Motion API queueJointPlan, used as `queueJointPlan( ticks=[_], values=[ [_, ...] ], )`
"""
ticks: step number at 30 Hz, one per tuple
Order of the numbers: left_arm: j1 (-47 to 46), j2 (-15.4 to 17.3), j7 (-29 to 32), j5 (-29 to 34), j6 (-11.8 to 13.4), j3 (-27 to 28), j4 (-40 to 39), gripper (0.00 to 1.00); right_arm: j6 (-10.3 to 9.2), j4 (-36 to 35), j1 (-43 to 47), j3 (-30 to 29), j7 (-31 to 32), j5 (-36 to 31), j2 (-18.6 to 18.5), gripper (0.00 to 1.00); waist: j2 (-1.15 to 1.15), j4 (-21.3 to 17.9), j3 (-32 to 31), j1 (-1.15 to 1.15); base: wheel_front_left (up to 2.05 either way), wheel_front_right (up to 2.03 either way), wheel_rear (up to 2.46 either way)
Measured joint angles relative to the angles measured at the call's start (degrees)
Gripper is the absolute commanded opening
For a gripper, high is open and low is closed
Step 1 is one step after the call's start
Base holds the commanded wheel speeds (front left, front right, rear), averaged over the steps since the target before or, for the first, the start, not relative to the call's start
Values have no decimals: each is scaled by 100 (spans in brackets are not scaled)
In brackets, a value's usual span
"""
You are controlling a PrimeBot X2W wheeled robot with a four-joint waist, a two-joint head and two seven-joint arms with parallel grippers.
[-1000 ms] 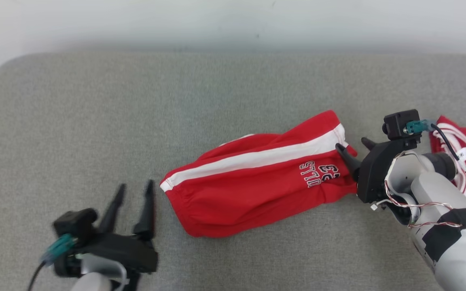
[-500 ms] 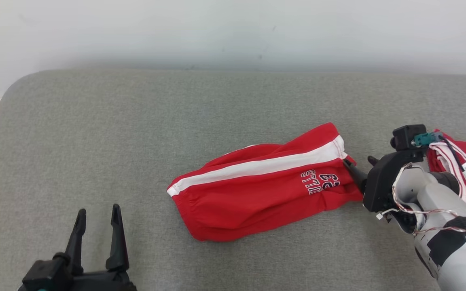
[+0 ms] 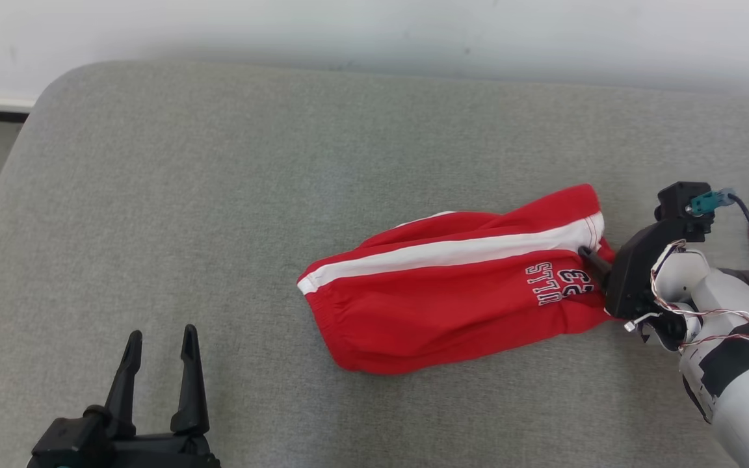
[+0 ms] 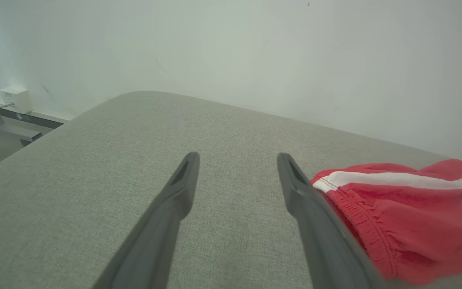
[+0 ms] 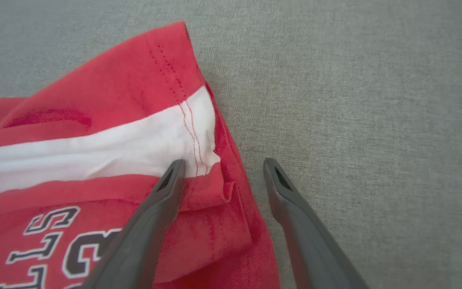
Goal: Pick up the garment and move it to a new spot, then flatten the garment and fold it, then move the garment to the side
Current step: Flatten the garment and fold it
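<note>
A grey cushion (image 3: 218, 195) bears folded red shorts (image 3: 452, 312).

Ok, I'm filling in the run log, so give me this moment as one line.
garment: red shorts lying on grey surface | left gripper: open, empty, apart from shorts | right gripper: open, fingers astride hem corner

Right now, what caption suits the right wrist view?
Open right end effector straddles hem of red, white-striped fabric shorts on grey upholstery.

The garment (image 3: 452, 292) lies on the cushion (image 3: 218, 195); right gripper (image 5: 223, 161) straddles its right edge, left gripper (image 3: 161, 333) well to its left.
</note>
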Motion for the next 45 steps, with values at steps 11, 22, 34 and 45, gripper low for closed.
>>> queueJointPlan(
  ticks=[11, 22, 34, 45],
  values=[
    [5, -1, 0, -110, 90, -112, -112, 100, -27, 268, -60, 123, 138, 13, 91, 1, 0, 187, 142, 0, 0, 0, 0],
    [92, -2, 0, 65, 3, -113, -201, 100, 5, 455, 58, 46, -505, 16, 296, 0, 0, -65, 47, 0, 0, 0, 0],
    [259, -4, 0, 87, 11, 7, -210, 100, 1, 701, 68, -204, -1330, -278, 127, 0, 0, -624, -208, 0, 0, 0, 0],
    [438, -4, 0, 53, 52, 0, -178, 100, 0, 1016, 5, -420, -1864, -770, -108, 0, 0, -943, -603, 0, 0, 0, 0]
  ],
)
